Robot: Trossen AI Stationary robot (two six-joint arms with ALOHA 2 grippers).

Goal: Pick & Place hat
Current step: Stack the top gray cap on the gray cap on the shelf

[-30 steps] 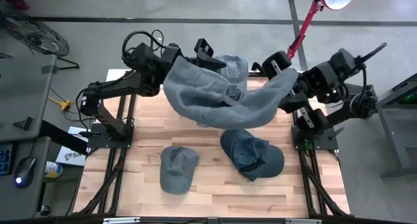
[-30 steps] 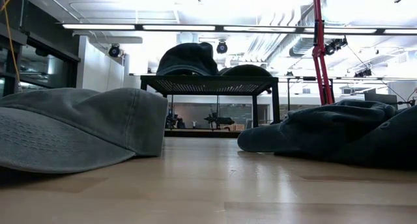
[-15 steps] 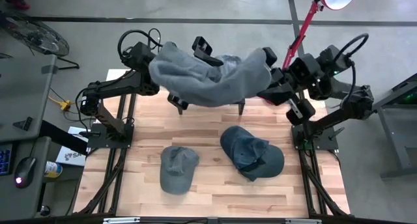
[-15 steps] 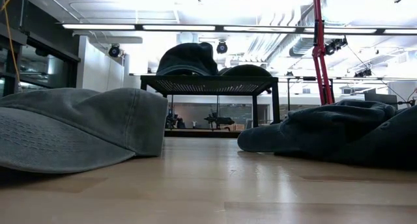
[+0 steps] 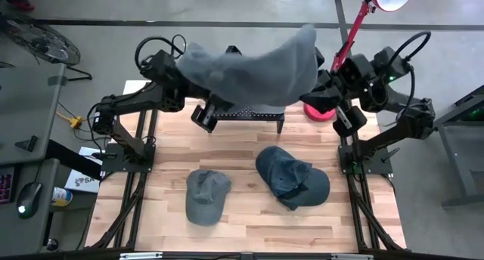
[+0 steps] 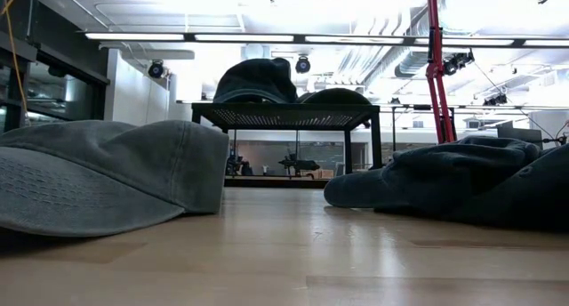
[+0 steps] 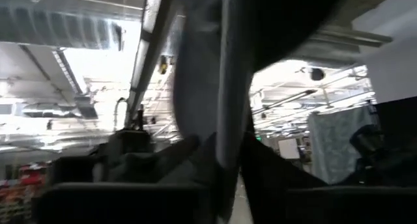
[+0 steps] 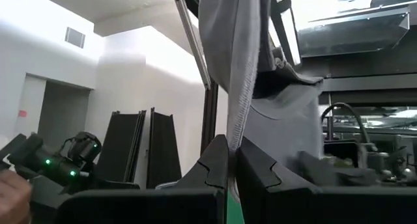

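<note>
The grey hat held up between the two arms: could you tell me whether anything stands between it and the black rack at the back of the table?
Nothing visible does. The grey hat hangs right over the black rack, pinched by the right gripper. Two dark hats already sit on the rack.

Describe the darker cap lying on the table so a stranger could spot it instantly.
On the wooden table, below the small black rack, two caps lie side by side. The dark blue cap is the right-hand one, crumpled and larger-looking than the paler grey cap to its left.
</note>
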